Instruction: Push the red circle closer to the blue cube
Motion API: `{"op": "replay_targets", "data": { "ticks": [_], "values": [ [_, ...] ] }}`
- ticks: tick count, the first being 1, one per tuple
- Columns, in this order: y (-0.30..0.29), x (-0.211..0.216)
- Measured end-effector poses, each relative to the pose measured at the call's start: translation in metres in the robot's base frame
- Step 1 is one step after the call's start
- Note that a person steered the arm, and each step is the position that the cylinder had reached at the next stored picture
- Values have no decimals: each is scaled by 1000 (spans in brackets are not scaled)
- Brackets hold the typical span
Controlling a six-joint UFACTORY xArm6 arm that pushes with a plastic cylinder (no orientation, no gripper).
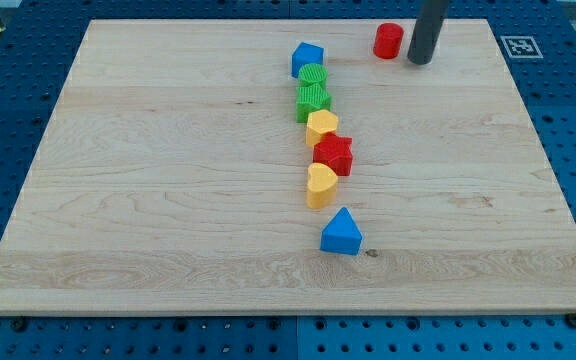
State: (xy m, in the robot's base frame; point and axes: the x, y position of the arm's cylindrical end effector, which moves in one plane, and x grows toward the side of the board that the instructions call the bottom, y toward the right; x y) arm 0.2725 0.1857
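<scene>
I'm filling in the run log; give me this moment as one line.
my tip: just right of red circle, small gap | blue cube: left of circle, apart | push not yet done

Board [168,200]: pale wood with visible grain, set on a blue perforated table [18,70]. Red circle [388,41] and red star [334,154] are seen. Blue cube [307,59] and blue triangle [342,232]. Two green ribbed blocks [313,90]. Yellow block [321,127] and yellow heart [321,185]. Rod dark grey down to my tip [421,60]. Black-and-white marker [518,45] is printed at the board's corner.
</scene>
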Motion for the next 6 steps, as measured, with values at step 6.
{"op": "replay_targets", "data": {
  "ticks": [6],
  "values": [
    [-57,-26]
  ]
}}
